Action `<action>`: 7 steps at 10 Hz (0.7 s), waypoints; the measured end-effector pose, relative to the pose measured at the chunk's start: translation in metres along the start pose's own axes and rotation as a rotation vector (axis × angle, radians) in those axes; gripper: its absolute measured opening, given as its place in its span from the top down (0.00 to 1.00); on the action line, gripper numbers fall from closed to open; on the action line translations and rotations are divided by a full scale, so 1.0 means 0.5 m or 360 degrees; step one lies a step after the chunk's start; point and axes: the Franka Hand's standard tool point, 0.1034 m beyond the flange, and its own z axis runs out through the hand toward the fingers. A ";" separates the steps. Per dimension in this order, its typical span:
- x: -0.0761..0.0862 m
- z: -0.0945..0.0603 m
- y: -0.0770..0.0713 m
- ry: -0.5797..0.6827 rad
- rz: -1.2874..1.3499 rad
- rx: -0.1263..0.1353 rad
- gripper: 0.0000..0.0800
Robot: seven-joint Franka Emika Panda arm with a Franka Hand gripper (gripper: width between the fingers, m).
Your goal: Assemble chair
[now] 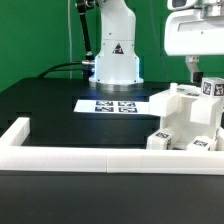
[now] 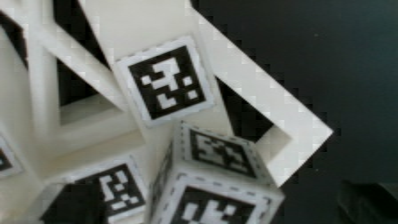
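Observation:
The chair parts (image 1: 185,118) lie in a pile at the exterior view's right: white panels and square bars with black-and-white tags. My gripper (image 1: 197,72) hangs just above the pile, over a tagged bar (image 1: 212,88) that stands up at the far right. The wrist view is filled by a white frame piece with a tag (image 2: 164,82) and a tagged square bar (image 2: 222,170) very close to the camera. My jaws are open and do not hold the bar.
The marker board (image 1: 110,105) lies flat in front of the robot base (image 1: 117,60). A long low white border rail (image 1: 70,156) runs along the front and turns back at the exterior view's left (image 1: 14,133). The table is black.

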 end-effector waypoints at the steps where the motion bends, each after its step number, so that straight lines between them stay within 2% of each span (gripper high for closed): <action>1: 0.002 0.000 0.002 0.0001 -0.0180 0.0000 0.19; 7: -0.006 0.002 0.000 0.0000 -0.0895 -0.0005 0.19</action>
